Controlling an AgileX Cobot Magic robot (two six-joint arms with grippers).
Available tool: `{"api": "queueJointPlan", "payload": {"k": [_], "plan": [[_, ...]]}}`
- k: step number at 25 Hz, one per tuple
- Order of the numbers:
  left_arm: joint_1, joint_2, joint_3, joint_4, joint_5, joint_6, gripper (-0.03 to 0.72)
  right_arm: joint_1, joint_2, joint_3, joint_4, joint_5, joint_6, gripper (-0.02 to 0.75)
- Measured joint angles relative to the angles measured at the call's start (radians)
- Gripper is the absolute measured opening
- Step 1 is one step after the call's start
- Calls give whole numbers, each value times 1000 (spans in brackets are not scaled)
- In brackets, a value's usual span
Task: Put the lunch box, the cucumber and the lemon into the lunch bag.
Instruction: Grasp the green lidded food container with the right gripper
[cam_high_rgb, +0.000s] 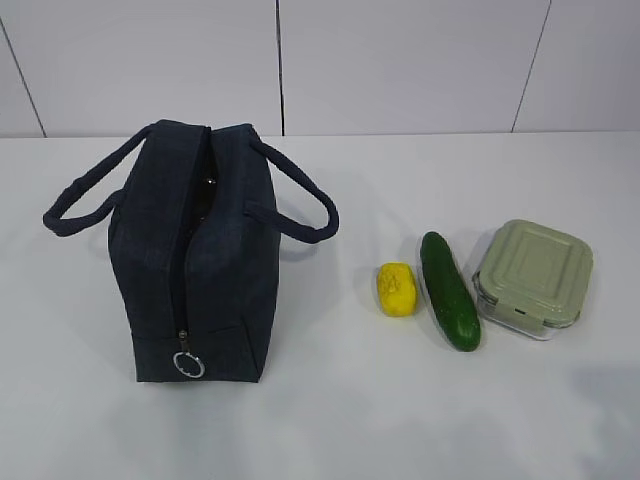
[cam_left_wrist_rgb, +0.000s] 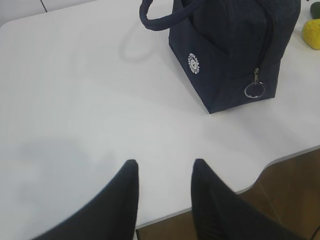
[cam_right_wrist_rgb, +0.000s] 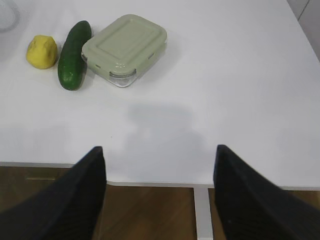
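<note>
Only the left wrist view shows a white logo (cam_left_wrist_rgb: 193, 63) on the bag (cam_left_wrist_rgb: 225, 55). Both the left gripper (cam_left_wrist_rgb: 165, 170) and the right gripper (cam_right_wrist_rgb: 159, 156) are released, holding nothing, at the bottom of their frames.

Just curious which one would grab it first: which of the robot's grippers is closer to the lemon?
Probably the right. The right gripper hangs open at the table edge facing the lemon; the left gripper faces the lunch bag, the lemon beyond it.
</note>
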Motion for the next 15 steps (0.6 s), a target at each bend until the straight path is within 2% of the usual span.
{"api": "queueJointPlan", "payload": {"k": [9,15], "plan": [[0,0,0,0,0,0,238,0,0,-2,30,0,4,505],[0,0,0,0,0,0,238,0,77,-15,43,28,85,505]]}}
